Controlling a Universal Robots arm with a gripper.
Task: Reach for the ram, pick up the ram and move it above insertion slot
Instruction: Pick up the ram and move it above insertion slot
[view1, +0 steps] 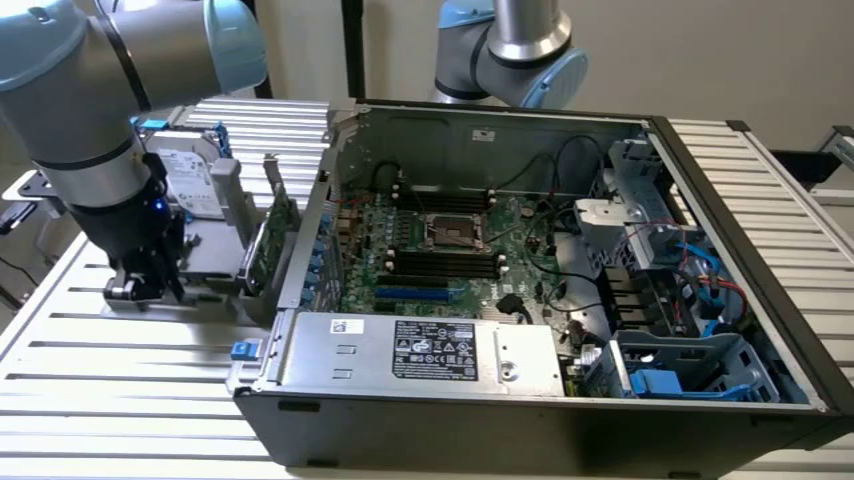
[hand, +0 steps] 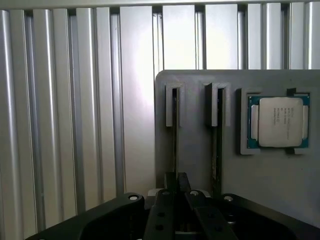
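Observation:
In the wrist view the ram (hand: 175, 131) stands on edge in a slot of a grey holder (hand: 195, 155), seen as a thin dark line. My gripper (hand: 177, 184) sits right over its near end, with the fingertips (hand: 170, 182) drawn together. The ram is still seated in the holder. In the exterior view my gripper (view1: 140, 288) is low over the holder (view1: 207, 290), left of the open computer case. The motherboard's black slots (view1: 434, 265) lie inside the case, well to the exterior view's right of the gripper.
A second thin stick (hand: 216, 145) stands in the neighbouring holder slot, and a processor chip (hand: 279, 121) lies in a recess beside it. A green expansion card (view1: 276, 235) and a silver hard drive (view1: 200, 185) stand between my arm and the case wall (view1: 314, 230). Another arm (view1: 514, 50) rises behind the case.

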